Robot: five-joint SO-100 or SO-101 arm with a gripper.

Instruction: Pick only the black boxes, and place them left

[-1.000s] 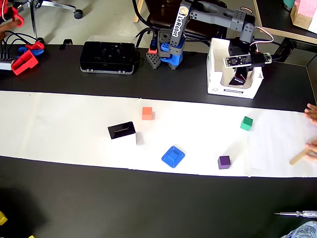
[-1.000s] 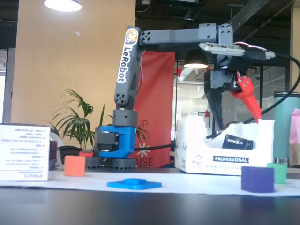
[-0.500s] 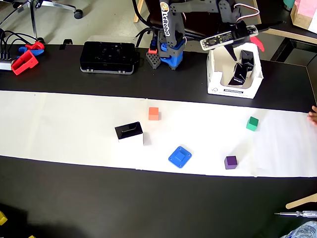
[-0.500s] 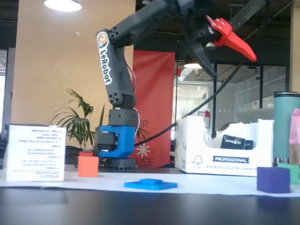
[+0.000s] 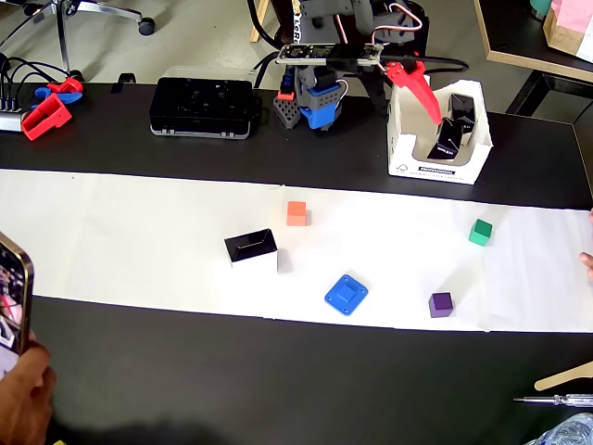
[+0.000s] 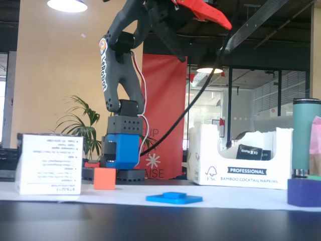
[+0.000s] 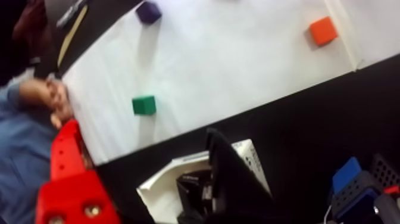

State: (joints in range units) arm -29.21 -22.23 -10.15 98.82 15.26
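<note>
One small black-topped cardboard carton with white sides [image 5: 251, 249] stands alone on the long white paper strip [image 5: 139, 241], left of centre in the overhead view; the fixed view shows its white printed side [image 6: 49, 163]. More black cartons [image 5: 454, 130] are stacked inside the white open-fronted cardboard napkin dispenser box [image 5: 408, 153] on the black table [image 5: 278, 371], toward the right of that view.

The red-fingered gripper [image 5: 428, 105] hangs over the dispenser box, its red finger [image 5: 417, 88] pointing down toward the cartons. The jaws appear spread and empty, though the blurred wrist view leaves this uncertain.

On the paper also lie a small orange cube [image 5: 296, 213], a flat blue square plastic plate [image 5: 346, 295], a dark purple cube [image 5: 441, 304] and a green cube [image 5: 480, 232], all well apart from one another. A flat black device case [image 5: 204, 105] sits on the table behind the paper.
</note>
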